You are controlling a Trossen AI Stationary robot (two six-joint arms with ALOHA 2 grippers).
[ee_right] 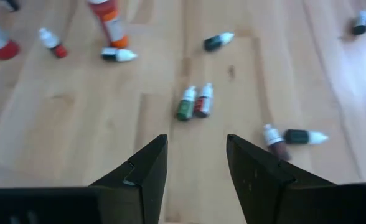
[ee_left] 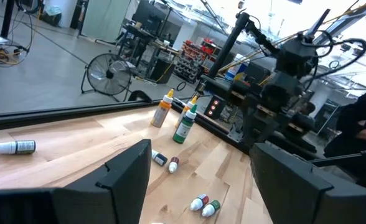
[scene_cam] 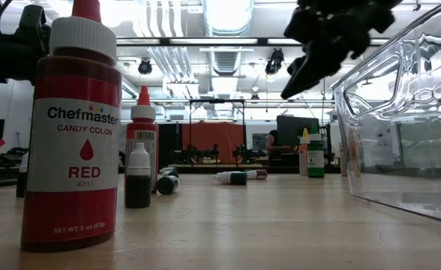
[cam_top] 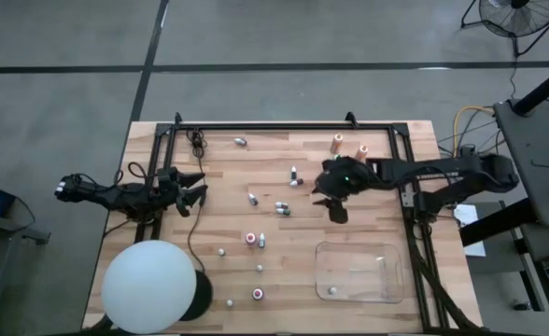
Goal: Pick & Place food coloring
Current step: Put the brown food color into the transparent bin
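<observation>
Above mid-table, right gripper (cam_top: pixel 335 207) hangs with fingers parted, empty. Left of it, two bottles (ee_right: pixel 194 102) lie side by side, one green and one red. About sixteen bottles counted scattered over the table (cam_top: pixel 162 149). One clear tray (cam_top: pixel 360 273). Left gripper (cam_top: pixel 196 192) spread wide, empty, at left edge.

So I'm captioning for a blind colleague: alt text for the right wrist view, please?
The open right gripper hangs empty above the wooden table, where small food coloring bottles lie scattered. A green and red pair lies side by side just beyond the fingers.
</observation>
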